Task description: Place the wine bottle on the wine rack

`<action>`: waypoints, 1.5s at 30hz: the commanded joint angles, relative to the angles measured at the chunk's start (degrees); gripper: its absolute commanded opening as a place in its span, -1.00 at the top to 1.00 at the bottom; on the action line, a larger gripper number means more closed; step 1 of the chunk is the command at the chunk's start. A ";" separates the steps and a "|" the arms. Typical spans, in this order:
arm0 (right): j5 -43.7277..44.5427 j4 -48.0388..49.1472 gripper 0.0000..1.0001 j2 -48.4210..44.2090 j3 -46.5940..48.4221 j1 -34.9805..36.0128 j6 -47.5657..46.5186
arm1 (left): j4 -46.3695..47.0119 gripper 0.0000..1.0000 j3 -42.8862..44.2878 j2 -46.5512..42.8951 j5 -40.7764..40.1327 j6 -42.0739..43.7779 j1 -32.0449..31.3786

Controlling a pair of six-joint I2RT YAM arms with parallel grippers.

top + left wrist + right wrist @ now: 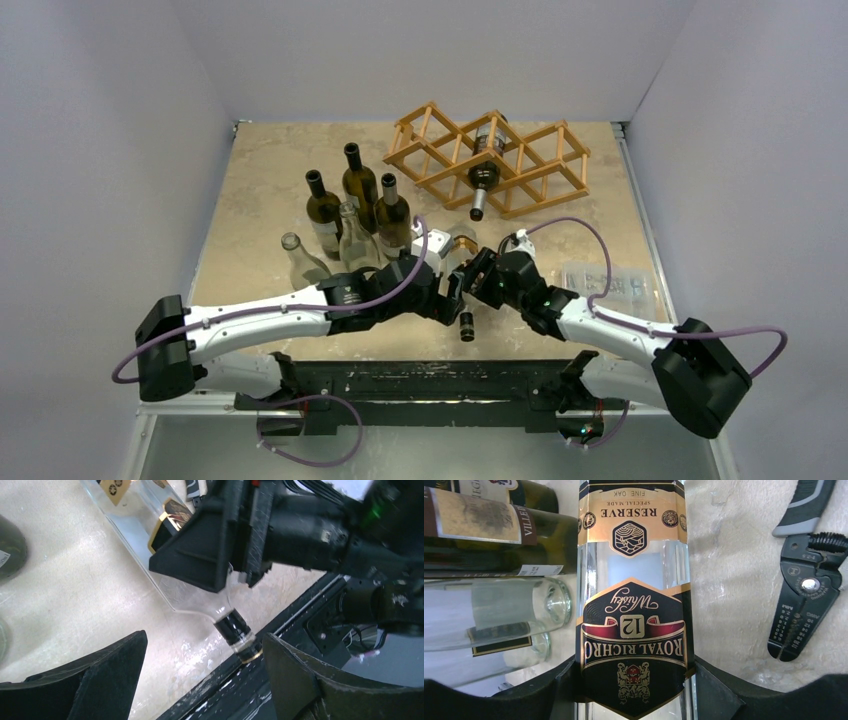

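Note:
A clear bottle (634, 630) with a black and gold "Royal Richro" label lies tilted near the table's front edge, its black-capped neck (467, 326) pointing toward the arm bases. My right gripper (634, 682) is shut on the bottle's labelled body, one finger on each side. It also shows in the left wrist view (200, 555). My left gripper (205, 640) is open, its fingers wide apart and still short of the bottle neck (234, 626). The wooden wine rack (540, 160) stands at the back right with one dark bottle (486, 165) lying in a cell.
Three dark green bottles (360, 185) and two clear ones (300, 262) stand left of centre, close to the left arm. A clear plastic box (612, 282) sits at the right. A black wire stripper (804, 590) lies right of the held bottle.

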 commanded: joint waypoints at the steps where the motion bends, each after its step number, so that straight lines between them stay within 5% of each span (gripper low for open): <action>1: 2.25 15.56 1.00 -6.16 -1.41 -0.22 1.68 | 8.74 -0.70 -1.07 3.32 -1.43 -4.06 0.11; 14: 1.95 20.31 1.00 -7.85 -4.06 -0.19 3.96 | 10.54 -0.57 0.33 12.41 2.32 -3.39 0.06; 28: 12.28 11.04 1.00 -16.13 -5.06 -0.19 9.25 | 11.12 0.04 -3.89 12.61 0.20 -2.28 0.22; 36: 12.91 15.75 1.00 -13.84 -8.31 -0.19 2.84 | 11.36 0.32 -3.01 16.77 2.06 -0.13 2.07; 45: 14.67 20.80 1.00 -13.63 -9.73 -1.62 -6.50 | 17.63 0.36 -4.05 20.53 8.37 -0.80 6.04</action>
